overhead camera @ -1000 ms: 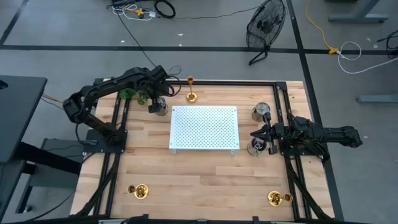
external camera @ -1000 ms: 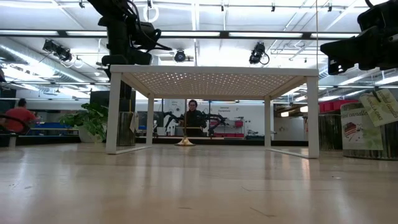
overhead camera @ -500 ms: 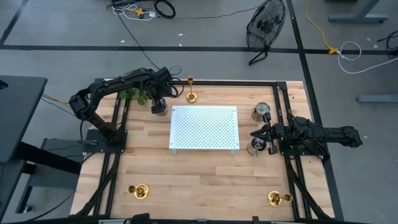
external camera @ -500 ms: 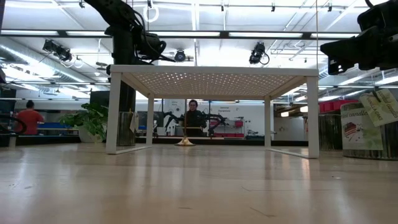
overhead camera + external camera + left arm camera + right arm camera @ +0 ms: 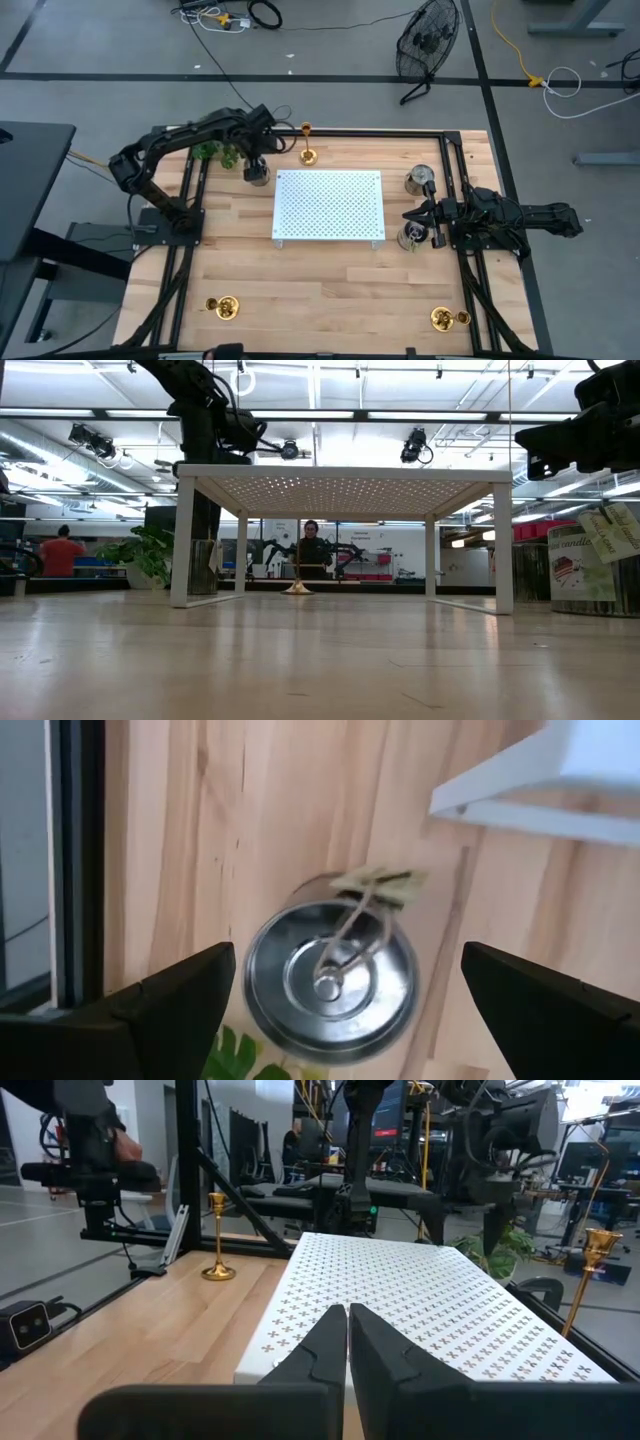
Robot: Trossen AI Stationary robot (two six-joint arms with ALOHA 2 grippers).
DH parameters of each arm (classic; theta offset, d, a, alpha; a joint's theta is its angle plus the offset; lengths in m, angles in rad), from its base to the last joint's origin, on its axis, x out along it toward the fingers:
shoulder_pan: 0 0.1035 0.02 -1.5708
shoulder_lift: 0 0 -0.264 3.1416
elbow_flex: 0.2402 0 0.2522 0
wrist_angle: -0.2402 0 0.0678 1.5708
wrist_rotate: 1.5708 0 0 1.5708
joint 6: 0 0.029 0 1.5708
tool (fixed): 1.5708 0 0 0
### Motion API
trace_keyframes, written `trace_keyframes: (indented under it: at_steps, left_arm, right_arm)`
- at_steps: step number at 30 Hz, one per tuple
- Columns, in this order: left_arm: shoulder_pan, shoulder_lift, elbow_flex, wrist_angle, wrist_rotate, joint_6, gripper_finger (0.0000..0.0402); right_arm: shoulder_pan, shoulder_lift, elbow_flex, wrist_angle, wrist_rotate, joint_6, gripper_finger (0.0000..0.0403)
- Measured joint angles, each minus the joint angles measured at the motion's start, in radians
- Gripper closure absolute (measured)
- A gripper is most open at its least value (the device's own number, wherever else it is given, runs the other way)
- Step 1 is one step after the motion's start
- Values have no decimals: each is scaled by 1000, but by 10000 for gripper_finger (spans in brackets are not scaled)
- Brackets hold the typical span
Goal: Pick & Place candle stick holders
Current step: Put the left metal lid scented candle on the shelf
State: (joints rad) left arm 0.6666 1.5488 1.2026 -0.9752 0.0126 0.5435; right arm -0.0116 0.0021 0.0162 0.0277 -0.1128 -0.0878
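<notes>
You see three gold candle stick holders, one tall holder (image 5: 307, 145) at the far edge, two tall holders (image 5: 223, 305) (image 5: 443, 318) at the near corners, three metal tins (image 5: 257, 173) (image 5: 421, 181) (image 5: 409, 236), one white perforated stand (image 5: 328, 205), two arms.
</notes>
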Motion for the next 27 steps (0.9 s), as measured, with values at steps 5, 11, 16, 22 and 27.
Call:
trace_keyframes:
  at_steps: [5, 11, 16, 22, 27]
  left_arm:
    - [14, -50, -21, 20, 19, 0, 2]
    - [19, -117, -114, 59, 3, 3, 3]
    - [24, -141, -162, 81, -24, 20, 3]
    - [55, -142, -167, 94, 3, 19, 3]
    - [81, -127, -167, 88, 18, 18, 3]
  right_arm:
    - [0, 0, 0, 0, 0, 0, 382]
    - [0, 0, 0, 0, 0, 0, 382]
    - [0, 0, 0, 0, 0, 0, 382]
    - [0, 0, 0, 0, 0, 0, 382]
    - [0, 0, 0, 0, 0, 0, 382]
